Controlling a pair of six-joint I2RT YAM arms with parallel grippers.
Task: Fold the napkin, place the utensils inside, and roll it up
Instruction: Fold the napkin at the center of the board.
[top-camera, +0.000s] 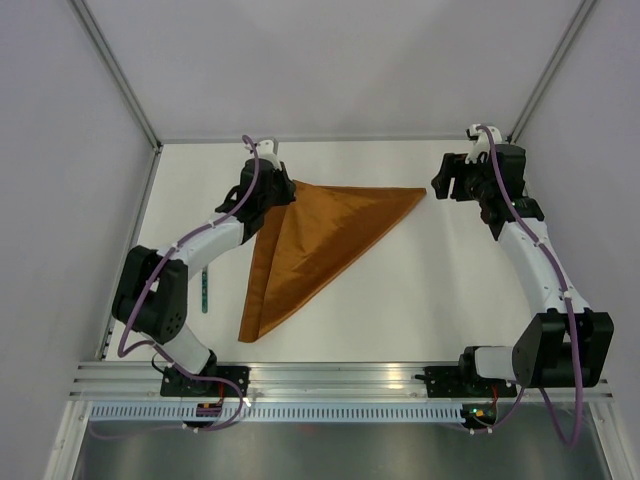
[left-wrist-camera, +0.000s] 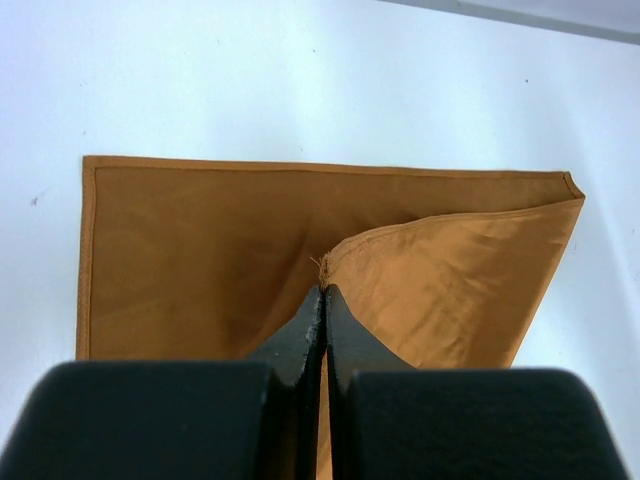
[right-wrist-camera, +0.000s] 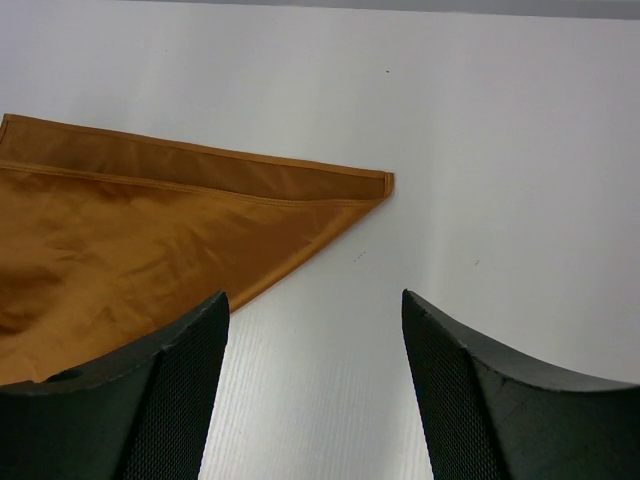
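Top external shows one napkin (top-camera: 320, 235), left fingers (left-wrist-camera: 300, 340) pinching it, right fingers (right-wrist-camera: 170, 400) spread.

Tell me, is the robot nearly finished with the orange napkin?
Not nearly. The napkin is folded into a rough triangle. The left end effector is pinching a corner shut; the right end effector hangs open, empty. A teal stick lies off the cloth, so loading and rolling remain.
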